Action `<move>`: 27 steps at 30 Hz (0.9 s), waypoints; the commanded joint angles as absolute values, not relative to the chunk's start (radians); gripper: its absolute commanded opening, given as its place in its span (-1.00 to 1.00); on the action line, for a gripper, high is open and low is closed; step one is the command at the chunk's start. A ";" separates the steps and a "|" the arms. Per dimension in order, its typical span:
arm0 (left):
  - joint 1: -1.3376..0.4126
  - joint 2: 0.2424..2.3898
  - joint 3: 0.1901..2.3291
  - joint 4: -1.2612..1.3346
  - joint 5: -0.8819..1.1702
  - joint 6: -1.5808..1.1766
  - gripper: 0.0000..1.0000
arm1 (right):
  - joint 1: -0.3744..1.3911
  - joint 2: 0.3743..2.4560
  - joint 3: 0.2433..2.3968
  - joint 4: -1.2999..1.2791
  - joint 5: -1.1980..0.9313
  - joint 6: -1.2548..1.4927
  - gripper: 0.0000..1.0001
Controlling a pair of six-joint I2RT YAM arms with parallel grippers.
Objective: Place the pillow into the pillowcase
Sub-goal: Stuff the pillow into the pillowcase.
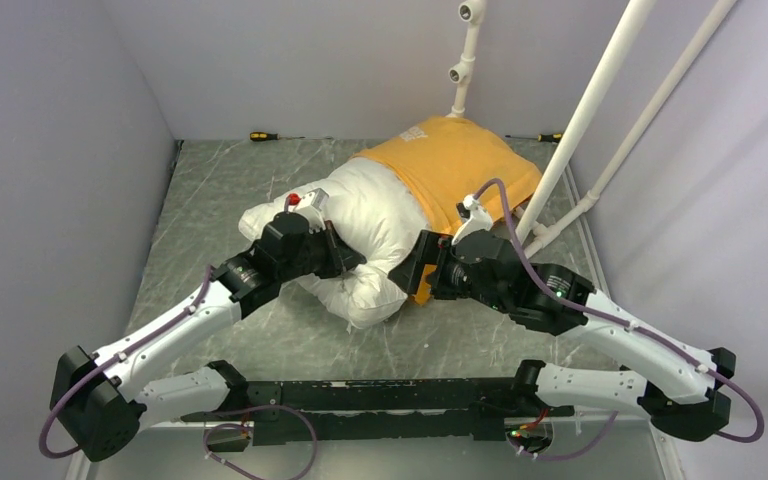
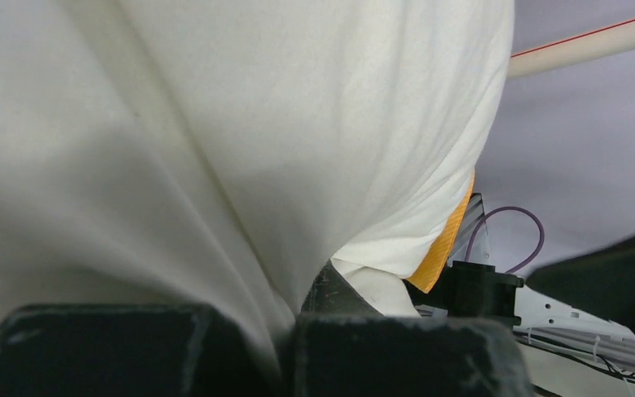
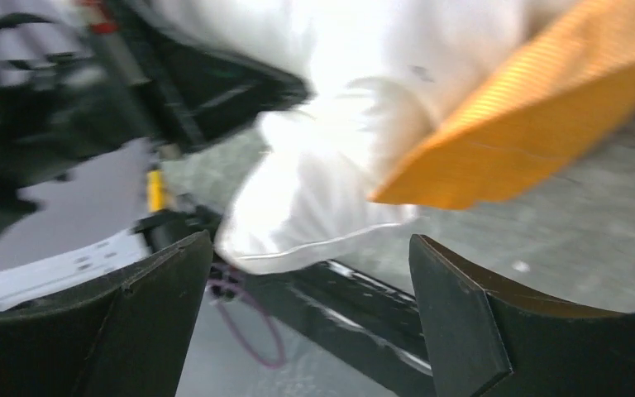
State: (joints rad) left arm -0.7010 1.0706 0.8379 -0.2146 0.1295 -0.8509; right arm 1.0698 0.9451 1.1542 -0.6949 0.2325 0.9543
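We hold the pillow's point(image 1: 370, 215) near edge pinched in the left gripper point(image 2: 285, 335); the right gripper point(image 3: 310, 248) gapes just beside the pillowcase point(image 1: 455, 165) hem.

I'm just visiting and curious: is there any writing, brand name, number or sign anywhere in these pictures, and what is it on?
No text can be read in any view.
On the left gripper, the red round mark: too small to read.
Beside it, the white housing: too small to read.
On the far end of the pillowcase, the pale patch: too small to tell whether it holds words.
Both wrist views: no lettering shows.
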 commanded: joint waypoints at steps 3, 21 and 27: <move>-0.693 1.083 0.861 -0.139 0.064 -0.791 -1.00 | 1.024 0.984 1.105 -0.871 0.405 0.976 0.87; -0.696 1.093 0.825 -0.097 0.090 -0.798 -1.00 | 0.747 0.878 0.842 -0.550 0.141 0.869 -1.00; -0.696 1.095 0.816 -0.086 0.089 -0.804 -1.00 | 0.747 0.850 0.844 -0.557 0.118 0.867 -0.84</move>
